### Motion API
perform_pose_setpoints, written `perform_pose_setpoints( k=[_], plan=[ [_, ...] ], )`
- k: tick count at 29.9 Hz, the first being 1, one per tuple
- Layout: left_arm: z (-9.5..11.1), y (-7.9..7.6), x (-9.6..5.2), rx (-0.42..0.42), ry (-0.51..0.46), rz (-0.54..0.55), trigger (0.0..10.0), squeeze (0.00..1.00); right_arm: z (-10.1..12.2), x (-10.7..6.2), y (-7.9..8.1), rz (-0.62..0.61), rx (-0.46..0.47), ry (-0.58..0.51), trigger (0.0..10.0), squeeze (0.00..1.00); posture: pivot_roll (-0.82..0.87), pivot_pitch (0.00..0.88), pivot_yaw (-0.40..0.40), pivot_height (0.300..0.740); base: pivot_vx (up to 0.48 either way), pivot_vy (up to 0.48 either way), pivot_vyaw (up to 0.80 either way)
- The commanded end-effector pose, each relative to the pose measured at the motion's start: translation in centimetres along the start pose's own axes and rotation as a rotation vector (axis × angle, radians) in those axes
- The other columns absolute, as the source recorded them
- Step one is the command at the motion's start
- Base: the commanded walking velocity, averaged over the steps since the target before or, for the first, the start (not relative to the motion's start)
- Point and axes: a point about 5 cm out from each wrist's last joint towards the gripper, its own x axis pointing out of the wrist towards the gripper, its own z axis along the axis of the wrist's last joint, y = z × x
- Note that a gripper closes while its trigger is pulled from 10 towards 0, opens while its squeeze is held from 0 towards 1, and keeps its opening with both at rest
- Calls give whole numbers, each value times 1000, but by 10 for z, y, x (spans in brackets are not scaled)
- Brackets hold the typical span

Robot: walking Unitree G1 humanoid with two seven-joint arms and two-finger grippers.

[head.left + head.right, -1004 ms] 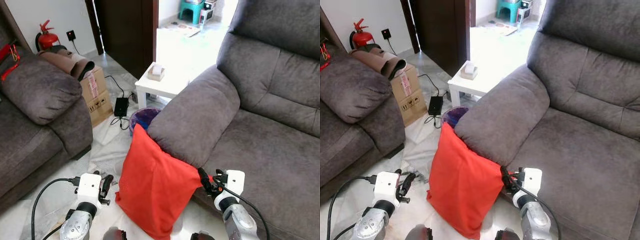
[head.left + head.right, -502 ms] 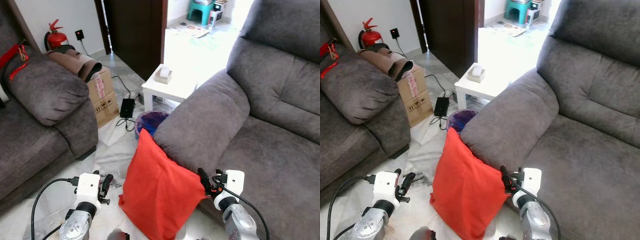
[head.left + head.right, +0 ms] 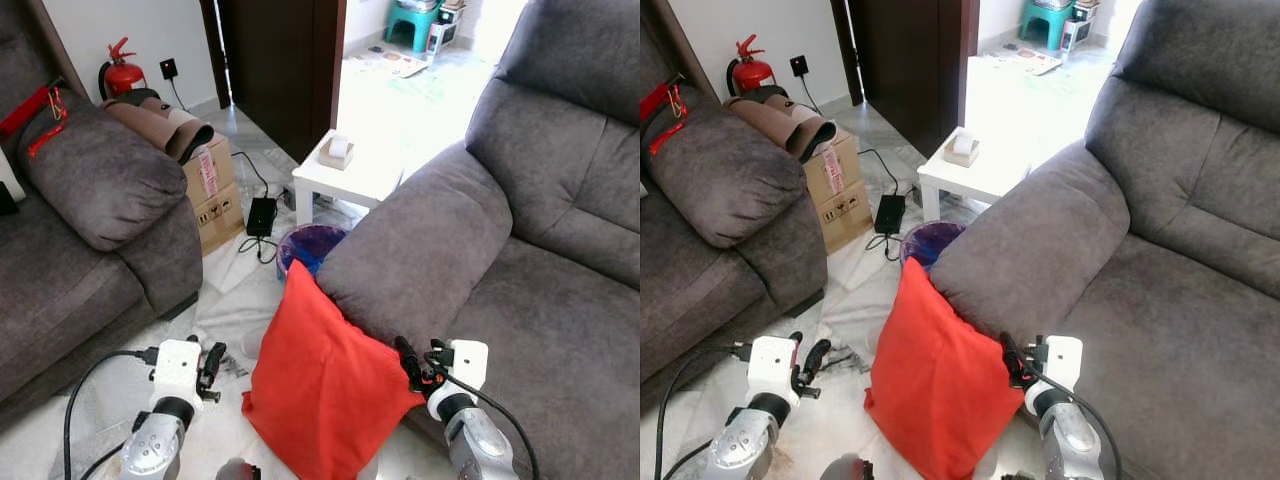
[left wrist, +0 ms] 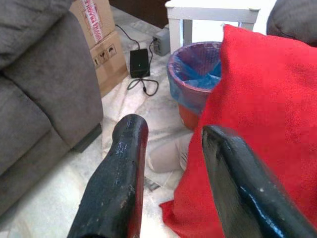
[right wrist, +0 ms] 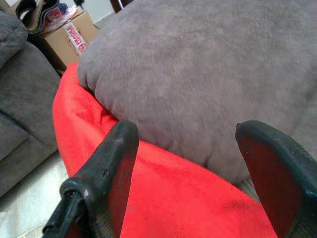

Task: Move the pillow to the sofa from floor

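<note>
The red pillow (image 3: 320,390) stands on the floor, leaning against the armrest (image 3: 420,250) of the grey sofa (image 3: 570,320) on the right. My left gripper (image 3: 210,365) is low and just left of the pillow, open; in its wrist view the left gripper (image 4: 173,130) points at the pillow's edge (image 4: 257,114). My right gripper (image 3: 408,362) is open at the pillow's upper right corner, below the armrest. The right gripper (image 5: 190,134) faces the armrest (image 5: 198,79) with the pillow (image 5: 163,198) beneath it. Neither gripper holds anything.
A purple bin (image 3: 310,245) with a blue liner stands behind the pillow, next to a white side table (image 3: 350,170). A cardboard box (image 3: 210,190), a black adapter with cable (image 3: 262,215) and a second grey sofa (image 3: 90,210) lie to the left. Pale marble tile covers the floor.
The camera has shifted, so the whole scene slides right and down and more of the left sofa shows. Pillow and grippers keep their places relative to each other.
</note>
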Motion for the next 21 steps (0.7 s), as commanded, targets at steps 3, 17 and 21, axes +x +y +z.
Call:
perform_pose_setpoints(
  k=[3,17,21],
  plan=[
    [-4,1,-3,1,11,9,10000,0,1,0,-4,2,-6,21,10000,0,117,150,-23,632,0,0,0],
    [4,-3,0,-24,-19,34,10000,0,8,8,-3,54,-41,58,10000,306,89,181,-41,632,0,0,0],
    [7,-1,0,-22,-22,20,10000,0,14,17,8,104,-113,88,10000,1000,95,193,-5,632,0,0,0]
  ],
)
